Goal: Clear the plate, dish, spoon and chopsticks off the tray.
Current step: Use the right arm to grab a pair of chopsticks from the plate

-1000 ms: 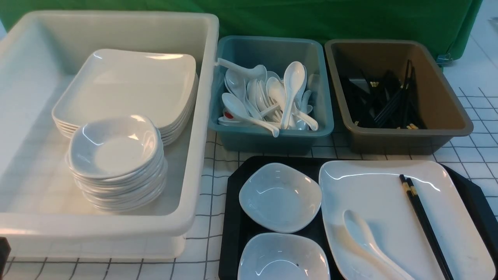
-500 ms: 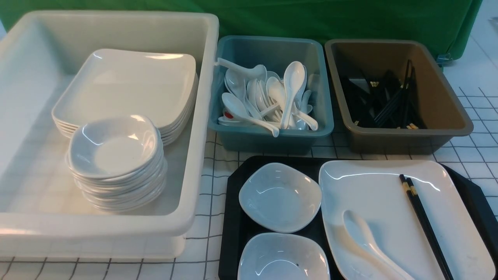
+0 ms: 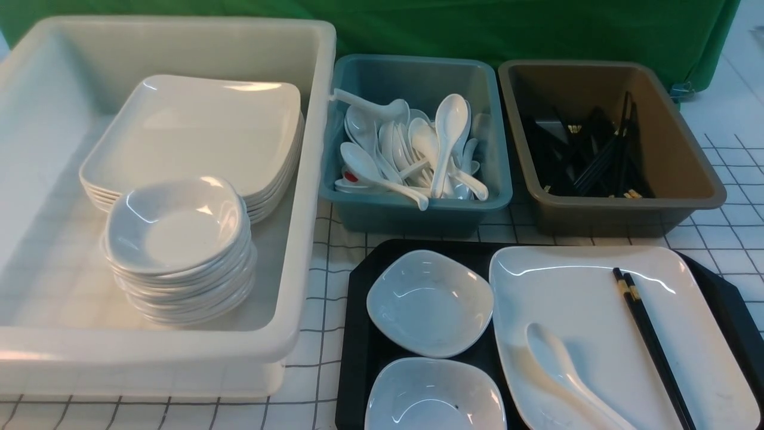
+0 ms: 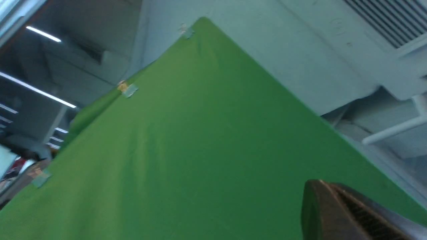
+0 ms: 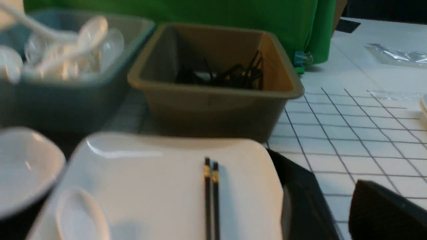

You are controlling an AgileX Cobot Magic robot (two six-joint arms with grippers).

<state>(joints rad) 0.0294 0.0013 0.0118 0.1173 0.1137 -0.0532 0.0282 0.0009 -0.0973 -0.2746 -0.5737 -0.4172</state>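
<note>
Gone: our arm's dark corner at 8 o'clock; tray untouched
Left jaws shut, right jaws part open; chopsticks at the plate's 3 o'clock could roll off if we tilt it

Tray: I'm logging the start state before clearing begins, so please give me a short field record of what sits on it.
tray: black, on the checked cloth, on the robot's side of the teal bin and brown bin
plate: flat on the tray's right part
spoon: lying in the plate, near side
chopsticks: pair side by side on the plate, right of the spoon
far dish: on the tray, left of the plate
near dish: on the tray, nearer the robot than the far dish
left to clear: everything
</note>
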